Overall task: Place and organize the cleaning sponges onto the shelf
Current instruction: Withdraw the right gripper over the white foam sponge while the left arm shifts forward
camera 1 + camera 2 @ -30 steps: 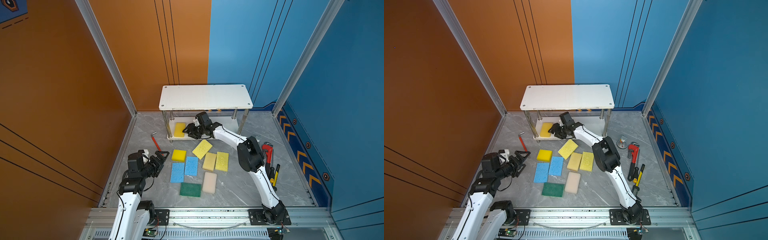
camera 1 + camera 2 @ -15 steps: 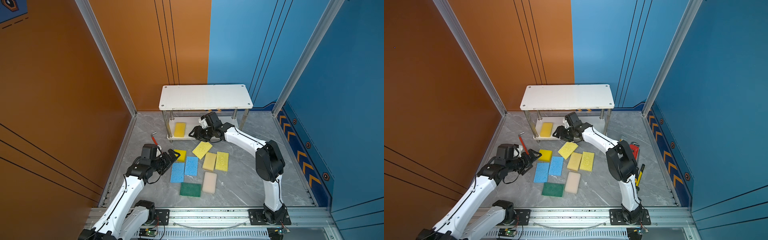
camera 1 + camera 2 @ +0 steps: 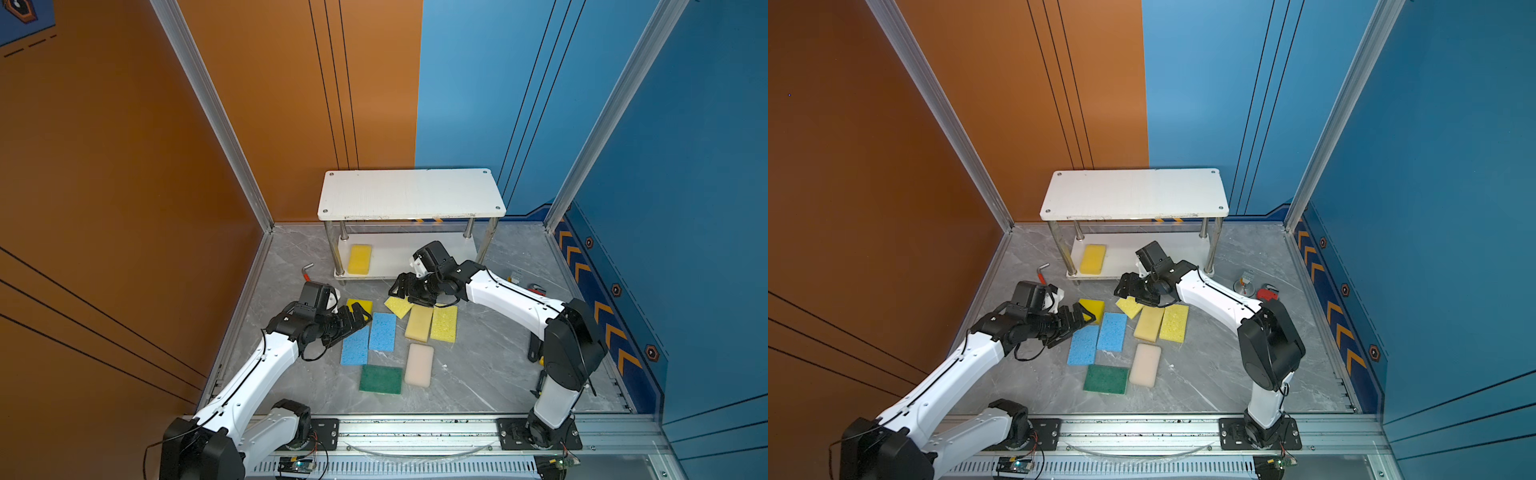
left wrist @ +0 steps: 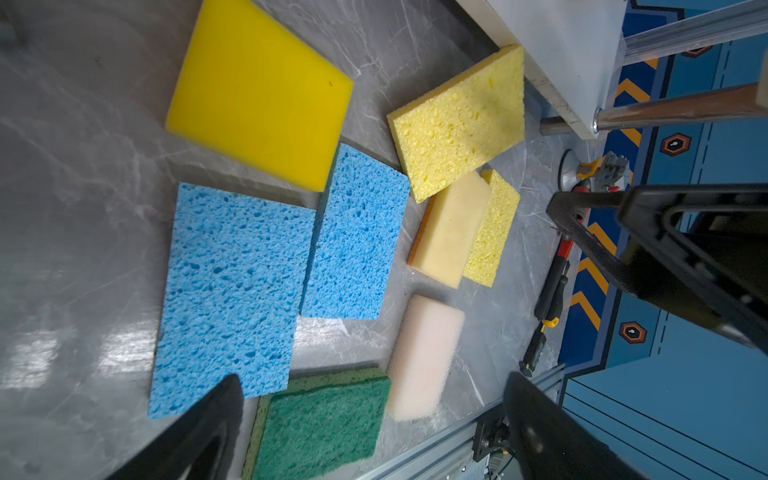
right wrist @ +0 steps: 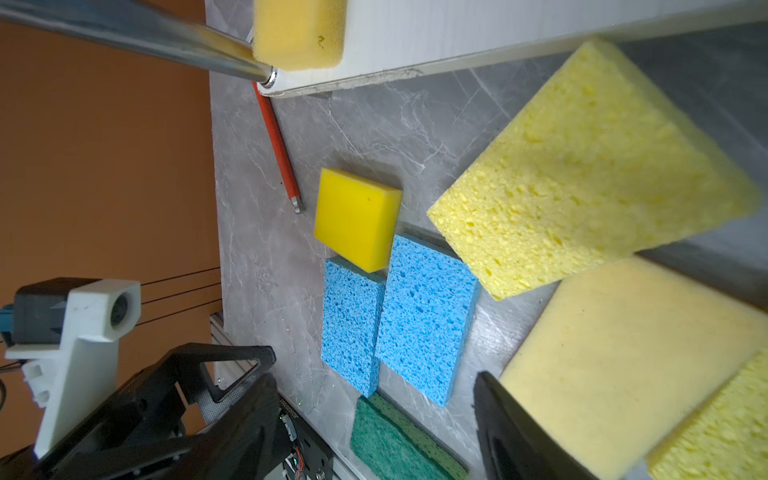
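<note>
A rounded, smooth bright yellow sponge (image 3: 360, 259) is seen on the lower white board of the chrome-posted shelf (image 3: 411, 193), above centre. Eight flat rectangular sponges, among them a porous blue sponge (image 3: 382, 331) and a coarse green sponge (image 3: 380, 379), are laid on the marbled grey floor (image 3: 478, 374). The left claw (image 3: 360, 318) and right claw (image 3: 405, 293) are spread wide, with nothing gripped.

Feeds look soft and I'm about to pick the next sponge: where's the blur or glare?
Left wrist view: glare patches on the floor, the left end effector dark and defocused. Right wrist view: the nearest pale yellow sponge and the tan sponge are soft, the blue sponges crisp. Both top views: evenly lit, sharp.
</note>
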`<state>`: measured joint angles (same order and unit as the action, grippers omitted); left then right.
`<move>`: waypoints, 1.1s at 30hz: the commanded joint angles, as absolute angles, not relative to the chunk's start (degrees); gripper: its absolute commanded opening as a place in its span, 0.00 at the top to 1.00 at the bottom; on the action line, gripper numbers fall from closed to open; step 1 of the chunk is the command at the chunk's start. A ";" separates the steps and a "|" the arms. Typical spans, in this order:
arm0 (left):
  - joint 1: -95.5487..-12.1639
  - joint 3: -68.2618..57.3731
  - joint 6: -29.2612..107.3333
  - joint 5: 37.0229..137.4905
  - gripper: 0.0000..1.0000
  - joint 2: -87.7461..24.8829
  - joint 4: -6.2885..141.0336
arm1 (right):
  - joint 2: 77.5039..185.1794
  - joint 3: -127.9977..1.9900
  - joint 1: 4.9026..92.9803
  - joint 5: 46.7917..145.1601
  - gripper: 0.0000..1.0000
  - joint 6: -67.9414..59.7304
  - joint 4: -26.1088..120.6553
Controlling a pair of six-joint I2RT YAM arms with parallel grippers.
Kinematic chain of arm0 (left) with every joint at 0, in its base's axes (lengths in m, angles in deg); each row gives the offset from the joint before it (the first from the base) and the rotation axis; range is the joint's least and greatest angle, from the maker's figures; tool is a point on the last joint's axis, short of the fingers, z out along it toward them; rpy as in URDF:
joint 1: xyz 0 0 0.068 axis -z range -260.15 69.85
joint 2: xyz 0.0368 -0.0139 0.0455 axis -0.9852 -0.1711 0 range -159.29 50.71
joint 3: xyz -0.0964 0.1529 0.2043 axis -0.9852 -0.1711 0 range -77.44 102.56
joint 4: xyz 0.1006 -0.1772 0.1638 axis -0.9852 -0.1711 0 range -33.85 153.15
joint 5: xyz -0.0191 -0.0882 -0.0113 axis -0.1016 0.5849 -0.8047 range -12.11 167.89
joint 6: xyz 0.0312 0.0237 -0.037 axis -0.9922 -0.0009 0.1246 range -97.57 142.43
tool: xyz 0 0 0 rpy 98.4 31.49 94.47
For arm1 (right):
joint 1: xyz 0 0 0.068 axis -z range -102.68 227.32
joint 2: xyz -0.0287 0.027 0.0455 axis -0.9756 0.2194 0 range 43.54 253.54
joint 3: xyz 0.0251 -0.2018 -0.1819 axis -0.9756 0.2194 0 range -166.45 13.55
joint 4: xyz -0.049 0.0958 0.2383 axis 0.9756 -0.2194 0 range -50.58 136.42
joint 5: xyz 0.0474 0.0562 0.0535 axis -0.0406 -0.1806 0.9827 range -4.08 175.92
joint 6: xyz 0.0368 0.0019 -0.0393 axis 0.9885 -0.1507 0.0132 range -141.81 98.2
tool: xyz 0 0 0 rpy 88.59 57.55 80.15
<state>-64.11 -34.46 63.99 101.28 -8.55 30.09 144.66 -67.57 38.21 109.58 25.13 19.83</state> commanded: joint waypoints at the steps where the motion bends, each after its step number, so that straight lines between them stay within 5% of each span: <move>1: -64.44 -33.64 60.73 103.23 0.02 -7.70 26.71 | 141.02 -67.34 39.02 106.67 0.01 25.36 16.14; 13: -63.16 -36.70 68.39 105.19 0.02 -5.01 26.78 | 128.63 -55.71 43.76 108.18 0.00 21.26 10.34; 24: -51.25 -42.08 78.75 95.84 0.02 -0.66 32.40 | 120.68 -44.45 49.15 112.92 0.00 18.14 10.78; 33: -44.42 -40.44 81.18 93.84 0.02 -8.82 41.57 | 114.15 -34.79 50.34 113.56 0.01 20.44 15.27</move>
<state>-46.19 -41.98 80.43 95.84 -6.89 38.71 115.85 -38.20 50.04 112.47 19.14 13.43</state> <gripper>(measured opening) 0.981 0.989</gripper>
